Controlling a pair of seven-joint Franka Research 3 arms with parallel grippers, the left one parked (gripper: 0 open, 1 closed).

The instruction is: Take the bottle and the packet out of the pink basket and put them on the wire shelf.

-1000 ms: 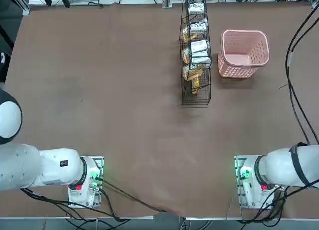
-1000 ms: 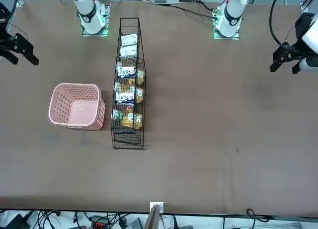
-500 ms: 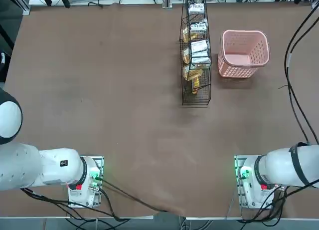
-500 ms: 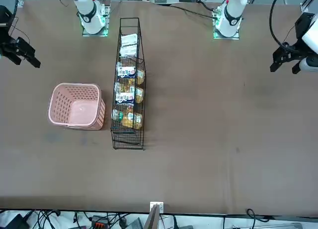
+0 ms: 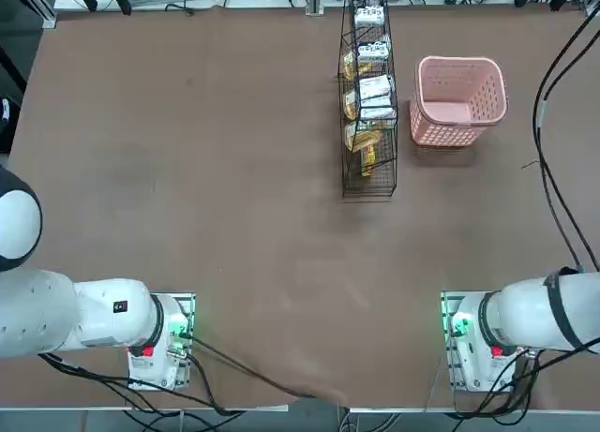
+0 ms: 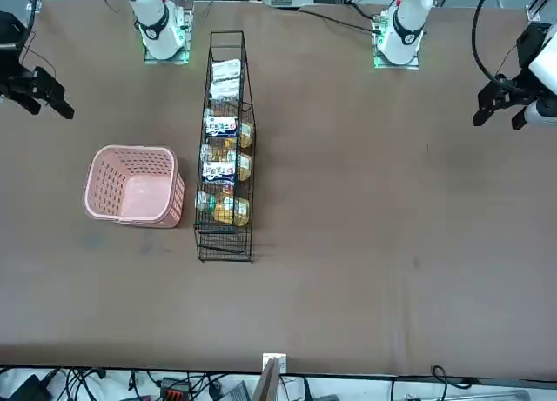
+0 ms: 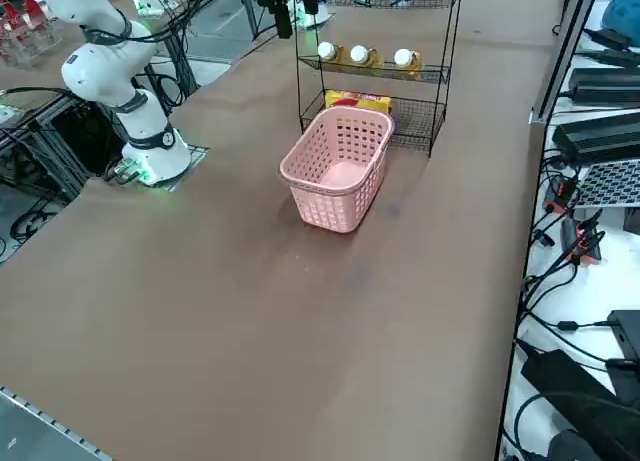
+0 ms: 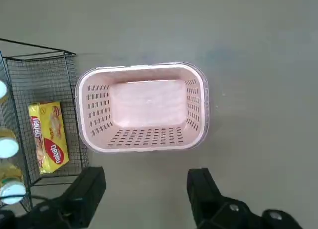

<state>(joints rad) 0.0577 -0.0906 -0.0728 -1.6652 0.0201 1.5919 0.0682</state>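
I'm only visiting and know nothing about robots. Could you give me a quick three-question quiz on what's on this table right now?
1. True or false: the pink basket is empty.
2. What does the right gripper hold? A) a bottle B) a packet C) nothing
3. Fill in: the yellow box lies on the ____ tier of the wire shelf.
Key: 1 true; 2 C, its fingers are apart and empty; 3 bottom.
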